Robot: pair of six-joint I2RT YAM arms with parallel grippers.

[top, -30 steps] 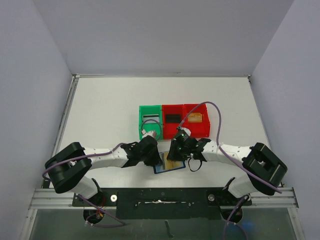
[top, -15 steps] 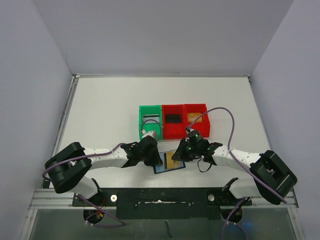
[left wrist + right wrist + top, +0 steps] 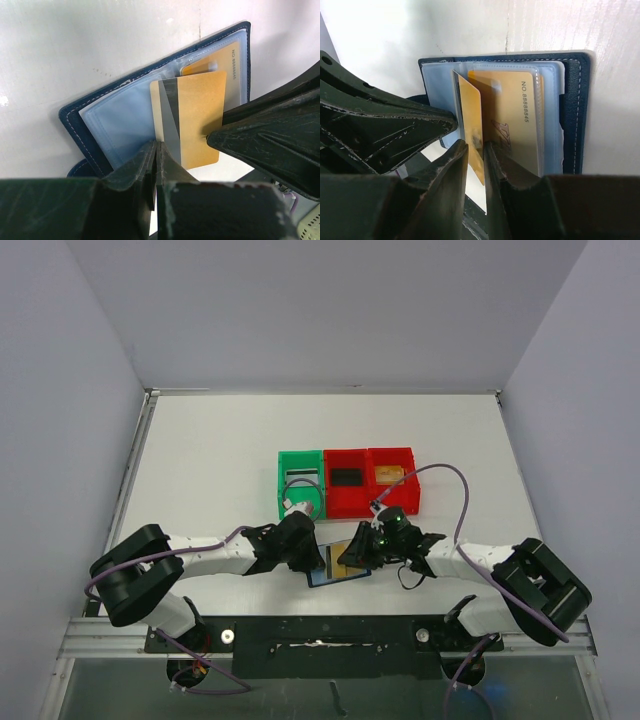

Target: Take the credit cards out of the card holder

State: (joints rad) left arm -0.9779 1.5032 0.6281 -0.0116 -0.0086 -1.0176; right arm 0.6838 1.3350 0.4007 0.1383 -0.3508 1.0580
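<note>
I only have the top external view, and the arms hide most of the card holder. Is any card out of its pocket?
Observer: Yes. The right wrist view shows one gold card standing on edge over the open card holder, with a finger of the right hand on each side of it. I cannot tell whether they pinch it.
Reviewer: What is the left hand doing?
Observer: The left hand is shut, its tips down on the holder's inside, next to that card's dark stripe.
Reviewer: Any cards left inside?
Observer: A second gold card, with a printed number, lies flat, tucked inside the holder.
</note>
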